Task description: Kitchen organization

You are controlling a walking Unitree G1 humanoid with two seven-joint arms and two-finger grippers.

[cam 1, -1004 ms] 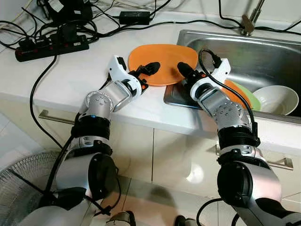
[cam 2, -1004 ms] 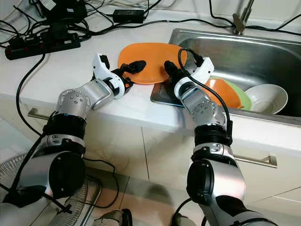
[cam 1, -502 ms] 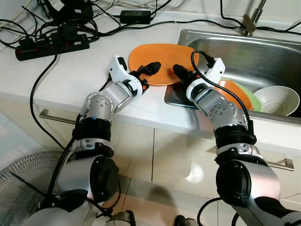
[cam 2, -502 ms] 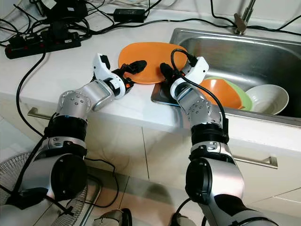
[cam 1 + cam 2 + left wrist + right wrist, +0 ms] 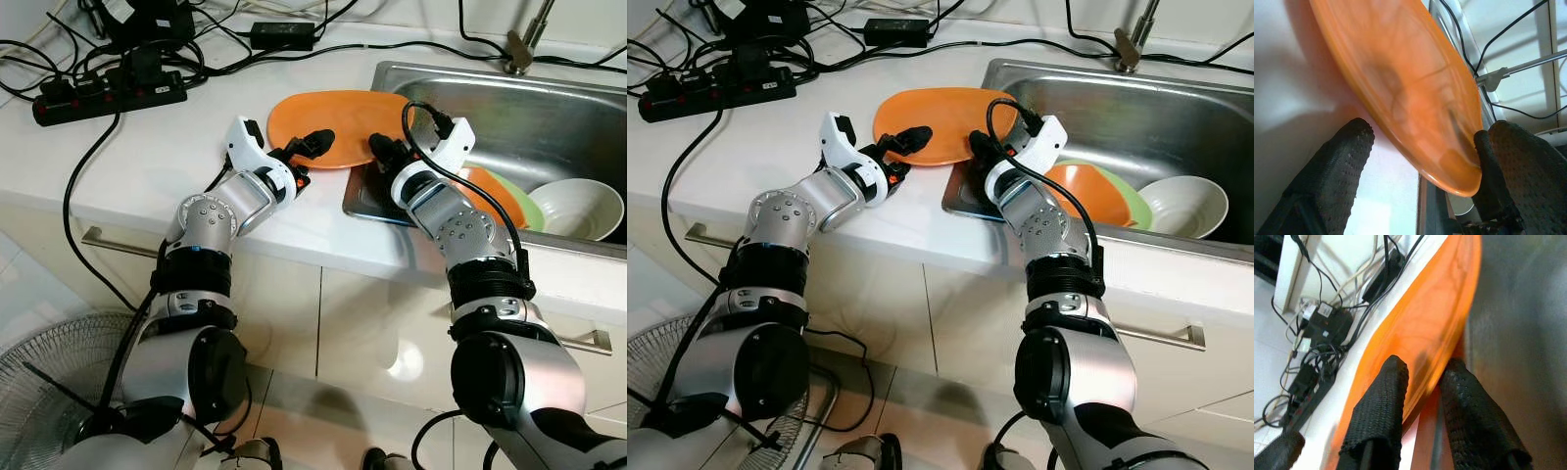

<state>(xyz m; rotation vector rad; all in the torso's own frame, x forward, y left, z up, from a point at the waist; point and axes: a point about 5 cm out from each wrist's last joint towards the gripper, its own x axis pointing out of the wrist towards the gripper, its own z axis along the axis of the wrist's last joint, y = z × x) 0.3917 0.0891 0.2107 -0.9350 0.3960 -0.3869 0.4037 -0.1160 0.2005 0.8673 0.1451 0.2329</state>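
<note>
An orange plate (image 5: 333, 117) lies on the white counter with its right edge over the rim of the steel sink (image 5: 549, 113). My right gripper (image 5: 384, 151) is shut on the plate's near right rim, one finger (image 5: 1382, 411) above the plate (image 5: 1425, 333) and one below. That side of the plate looks slightly raised. My left gripper (image 5: 302, 154) is open at the plate's near left edge. In the left wrist view its fingers (image 5: 1334, 171) stand wide apart with the plate (image 5: 1396, 83) between them.
In the sink lie an orange bowl (image 5: 487, 191), a green plate (image 5: 526, 204) and a white bowl (image 5: 580, 208). A faucet (image 5: 522, 39) stands behind. A power strip (image 5: 108, 98) and tangled cables crowd the counter's back left. A fan (image 5: 39, 392) stands on the floor.
My right gripper slid left to the plate's rim, then shut on it and tipped that edge up a little. The left arm has stayed where it was.
</note>
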